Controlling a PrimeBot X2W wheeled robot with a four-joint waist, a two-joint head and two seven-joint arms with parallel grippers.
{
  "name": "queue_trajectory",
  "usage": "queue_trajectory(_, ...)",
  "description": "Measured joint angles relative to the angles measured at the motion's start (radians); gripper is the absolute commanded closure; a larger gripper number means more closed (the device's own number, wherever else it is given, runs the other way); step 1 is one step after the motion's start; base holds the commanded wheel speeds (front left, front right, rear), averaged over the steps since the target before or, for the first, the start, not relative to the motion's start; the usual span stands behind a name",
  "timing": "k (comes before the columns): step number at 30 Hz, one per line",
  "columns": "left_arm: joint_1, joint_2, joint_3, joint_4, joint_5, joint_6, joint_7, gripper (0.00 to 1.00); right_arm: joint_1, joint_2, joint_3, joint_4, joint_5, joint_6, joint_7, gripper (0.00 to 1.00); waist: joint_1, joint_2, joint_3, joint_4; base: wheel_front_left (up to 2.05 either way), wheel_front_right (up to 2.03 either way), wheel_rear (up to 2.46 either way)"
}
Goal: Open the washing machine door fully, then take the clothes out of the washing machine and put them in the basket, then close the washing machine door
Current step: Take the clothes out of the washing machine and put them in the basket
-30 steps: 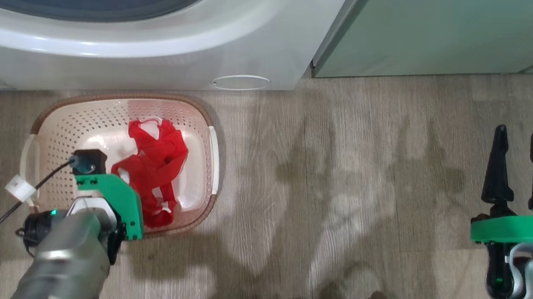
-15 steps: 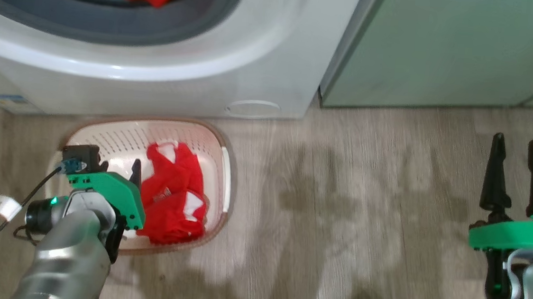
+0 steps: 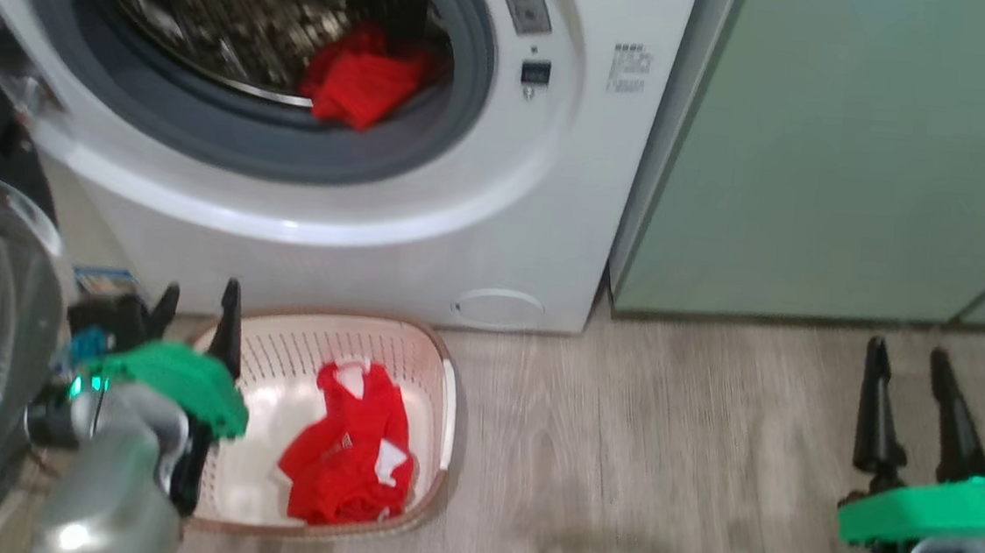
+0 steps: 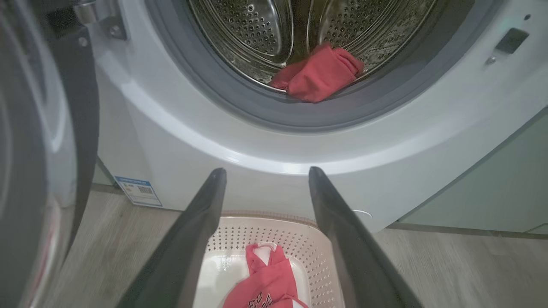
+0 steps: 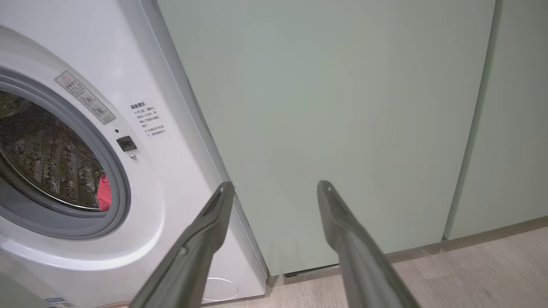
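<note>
Clothes (image 3: 358,86) are lying bunched on the front lip of the washer (image 3: 549,228), upper middle of the head view, and a red shirt (image 3: 346,463) is lying in the basket (image 3: 445,396) at lower left. We are holding our left claw (image 3: 199,293) spread and empty at the basket's upper-left corner. The bunch is sitting up and slightly right of it, long axis running roughly sideways. Our right claw (image 3: 907,349) is hanging spread at lower right, farther off.

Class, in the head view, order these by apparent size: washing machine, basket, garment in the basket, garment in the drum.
1. washing machine
2. basket
3. basket garment
4. drum garment, though farther off, so unsure
</note>
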Motion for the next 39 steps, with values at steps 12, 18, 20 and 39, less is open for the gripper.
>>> queue_trajectory(12, 0.296, -0.004, 0.059, -0.316, 0.06, -0.009, 0.0, 0.0, 0.11, 0.017, 0.002, -0.009, 0.0, 0.0, 0.0, 0.0, 0.0, 0.0, -0.14, 0.009, 0.0, 0.0, 0.0)
queue_trajectory(18, 0.353, -0.004, 0.086, -0.367, 0.069, -0.009, 0.0, 0.0, 0.115, 0.02, 0.003, -0.011, -0.009, 0.0, 0.0, 0.0, 0.0, 0.0, -0.157, 0.003, 0.0, 0.0, 0.0)
queue_trajectory(20, 0.355, -0.006, 0.087, -0.371, 0.074, -0.009, 0.0, 0.0, 0.115, 0.02, 0.004, -0.011, -0.009, 0.0, 0.0, 0.0, 0.0, 0.0, -0.16, 0.002, 0.0, 0.0, 0.0)
queue_trajectory(39, 0.329, -0.019, 0.051, -0.325, 0.101, 0.014, 0.027, 0.0, 0.115, 0.02, 0.006, -0.008, -0.009, 0.0, 0.0, 0.0, 0.0, 0.0, -0.142, -0.009, 0.0, 0.0, 0.0)
